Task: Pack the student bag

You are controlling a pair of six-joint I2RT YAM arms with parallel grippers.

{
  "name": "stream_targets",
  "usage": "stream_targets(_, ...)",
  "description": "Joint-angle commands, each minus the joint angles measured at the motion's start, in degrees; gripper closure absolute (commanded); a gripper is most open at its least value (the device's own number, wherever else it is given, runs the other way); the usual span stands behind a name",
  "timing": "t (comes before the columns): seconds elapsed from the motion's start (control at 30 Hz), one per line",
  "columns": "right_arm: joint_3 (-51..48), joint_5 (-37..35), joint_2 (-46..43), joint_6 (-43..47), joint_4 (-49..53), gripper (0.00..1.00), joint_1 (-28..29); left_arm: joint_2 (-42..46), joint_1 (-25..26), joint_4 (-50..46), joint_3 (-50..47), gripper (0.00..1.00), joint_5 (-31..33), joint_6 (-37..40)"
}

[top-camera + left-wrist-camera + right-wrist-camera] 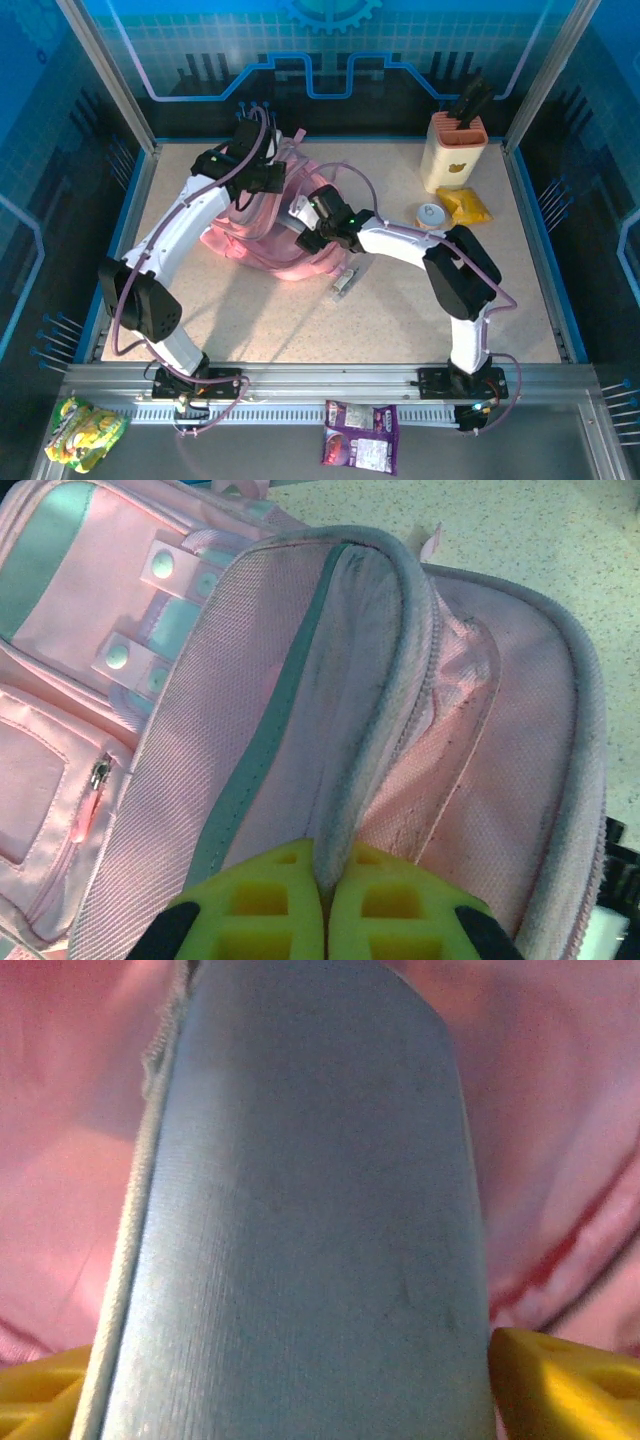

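Note:
The student bag (262, 245), a soft pink backpack, lies at the back middle of the table with its mouth held up. My left gripper (268, 178) (327, 880) is shut on the grey-trimmed rim of the student bag (480, 750), pinching it between the yellow-green fingertips. My right gripper (300, 225) (295, 1390) reaches into the bag's mouth from the right. Its yellow fingers (560, 1380) stand wide apart on either side of a grey-blue pencil case (310, 1210), which points into the pink lining of the bag (560, 1110).
A cream holder with dark tools (455, 152) stands at the back right, with a yellow packet (465, 207) and a small round blue-white item (430, 214) beside it. A small grey object (343, 283) lies in front of the bag. Snack packets (85, 430) (362, 433) lie by the front rail.

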State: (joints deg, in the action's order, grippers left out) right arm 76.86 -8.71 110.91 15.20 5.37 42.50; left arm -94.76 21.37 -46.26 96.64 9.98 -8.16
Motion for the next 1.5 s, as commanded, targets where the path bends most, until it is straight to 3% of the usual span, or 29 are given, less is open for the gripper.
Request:
stream_targets(0.0,0.3,1.2,0.7,1.5,-10.0,0.07,1.1,3.7,-0.8,1.6,1.2,1.00,-3.5,-3.9)
stream_targets(0.07,-1.7,2.4,-2.0,0.9,-10.8,0.00,1.4,4.2,-1.4,1.8,0.3,1.00,-4.3,-4.3)
stream_targets(0.17,-8.8,8.4,-9.3,-2.4,-14.5,0.00,0.9,5.7,-1.7,3.4,-1.8,1.00,-4.9,-4.8)
stream_targets(0.33,-12.9,11.3,-19.2,-14.4,-4.7,0.00,-2.2,6.4,-1.9,3.9,-3.4,1.00,-7.8,-6.0)
stream_targets(0.53,-18.2,8.8,-25.7,-24.2,6.7,0.27,-5.2,7.5,-1.9,4.4,-5.1,1.00,-9.2,-6.4)
stream_targets(0.8,-13.7,15.8,-17.8,-24.7,8.6,0.58,-5.6,6.5,-1.9,4.6,-4.5,1.00,-10.5,-7.0)
stream_targets(1.17,-1.1,23.5,-4.3,-24.9,6.4,0.62,-5.4,5.7,-1.9,4.2,-3.7,1.00,-11.0,-7.0)
stream_targets(1.47,3.6,32.9,3.7,-26.5,-6.7,0.59,-4.5,5.1,-2.1,5.1,-4.0,1.00,-10.7,-7.8)
